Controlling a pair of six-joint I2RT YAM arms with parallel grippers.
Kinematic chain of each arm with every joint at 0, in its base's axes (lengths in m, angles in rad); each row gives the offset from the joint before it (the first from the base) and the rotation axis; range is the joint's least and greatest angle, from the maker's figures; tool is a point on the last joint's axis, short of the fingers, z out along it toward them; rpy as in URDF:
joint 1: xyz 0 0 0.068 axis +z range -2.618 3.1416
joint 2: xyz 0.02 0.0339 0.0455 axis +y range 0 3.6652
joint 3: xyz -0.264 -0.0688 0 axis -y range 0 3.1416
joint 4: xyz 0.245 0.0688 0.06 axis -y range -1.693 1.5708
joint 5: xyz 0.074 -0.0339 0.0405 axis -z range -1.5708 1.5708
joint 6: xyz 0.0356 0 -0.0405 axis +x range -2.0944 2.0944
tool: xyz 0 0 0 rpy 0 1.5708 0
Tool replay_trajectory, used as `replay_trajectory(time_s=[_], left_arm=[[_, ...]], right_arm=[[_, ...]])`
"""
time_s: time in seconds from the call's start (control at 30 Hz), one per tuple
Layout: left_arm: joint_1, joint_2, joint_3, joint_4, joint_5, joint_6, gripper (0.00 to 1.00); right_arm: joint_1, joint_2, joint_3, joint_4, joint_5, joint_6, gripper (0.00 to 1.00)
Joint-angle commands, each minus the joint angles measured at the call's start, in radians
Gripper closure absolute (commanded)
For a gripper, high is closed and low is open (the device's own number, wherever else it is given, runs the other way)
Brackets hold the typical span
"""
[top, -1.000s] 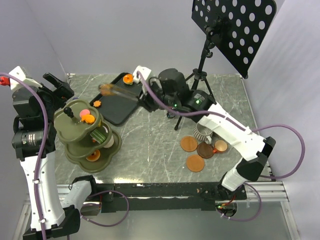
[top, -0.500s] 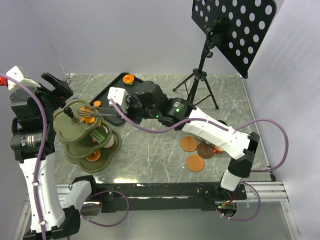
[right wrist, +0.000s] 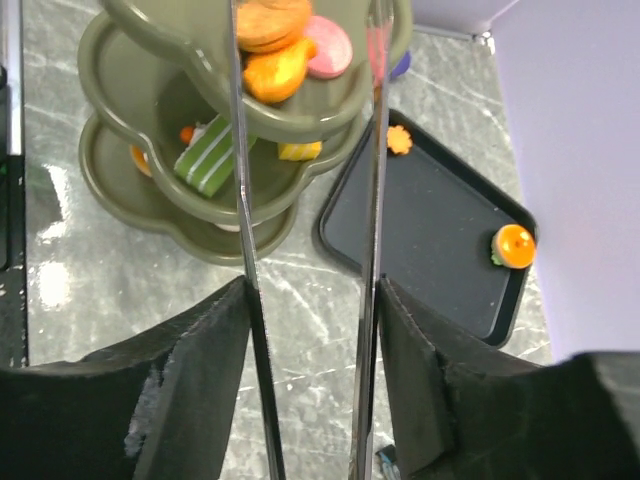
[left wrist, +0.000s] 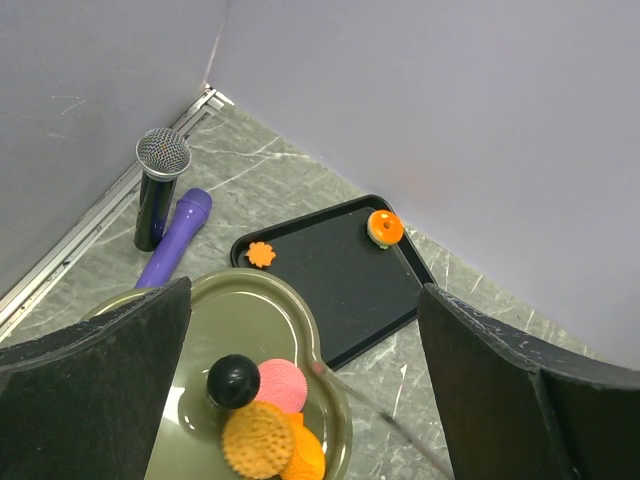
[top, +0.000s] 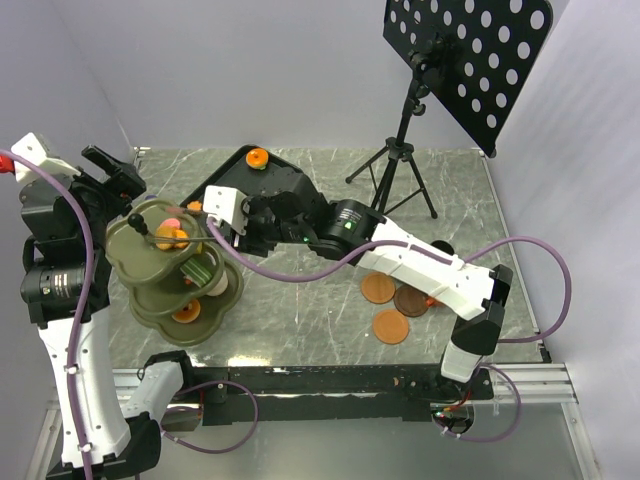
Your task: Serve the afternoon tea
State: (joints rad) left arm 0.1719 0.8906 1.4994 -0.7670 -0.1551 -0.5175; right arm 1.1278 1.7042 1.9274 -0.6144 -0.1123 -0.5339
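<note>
Reaching across to a three-tier green stand (top: 118,250), the right gripper (right wrist: 312,290) is seen clamped around thin metal tongs (right wrist: 243,200), whose tips are spread over the top tier, where orange pastries (right wrist: 270,50) and a pink donut (right wrist: 328,45) are piled. The left gripper (left wrist: 305,300) is held wide open and empty near the same stand. The pile could be nudged over the rim if the tongs are drawn back low, or the tongs dropped if the hold is loosened. An orange donut (right wrist: 513,245) is left on the black tray (right wrist: 430,230); brown saucers (top: 378,288) are laid on the grey marble table (top: 300,330). Plain grey walls, a microphone (left wrist: 160,190) and a perforated board (top: 465,60) on a tripod are seen behind.
</note>
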Motion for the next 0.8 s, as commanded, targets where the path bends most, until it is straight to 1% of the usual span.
replay_trajectory(time_s=[0.0, 0.2, 0.4, 0.43, 0.57, 0.67, 0.77], left_arm=[[0.006, -0.012, 0.022, 0.034, -0.001, -0.003, 0.0], [0.006, -0.015, 0.022, 0.035, -0.004, -0.003, 0.0], [0.006, -0.013, 0.028, 0.041, -0.014, 0.001, 0.0], [0.006, -0.012, 0.028, 0.043, -0.014, 0.001, 0.0], [0.006, -0.01, 0.036, 0.044, -0.021, 0.004, 0.0], [0.006, -0.009, 0.041, 0.043, -0.035, 0.008, 0.0], [0.006, -0.002, 0.044, 0.043, -0.028, 0.004, 0.0]], right_arm=[[0.001, 0.006, 0.067, 0.051, 0.019, -0.017, 0.39], [0.003, -0.012, 0.045, 0.09, 0.029, 0.006, 0.39], [-0.028, -0.051, -0.005, 0.16, 0.109, 0.075, 0.42], [-0.04, -0.057, -0.024, 0.171, 0.152, 0.087, 0.42], [-0.114, -0.087, -0.085, 0.208, 0.197, 0.159, 0.42], [-0.201, -0.084, -0.126, 0.232, 0.195, 0.239, 0.41], [-0.278, -0.052, -0.186, 0.283, 0.201, 0.279, 0.42]])
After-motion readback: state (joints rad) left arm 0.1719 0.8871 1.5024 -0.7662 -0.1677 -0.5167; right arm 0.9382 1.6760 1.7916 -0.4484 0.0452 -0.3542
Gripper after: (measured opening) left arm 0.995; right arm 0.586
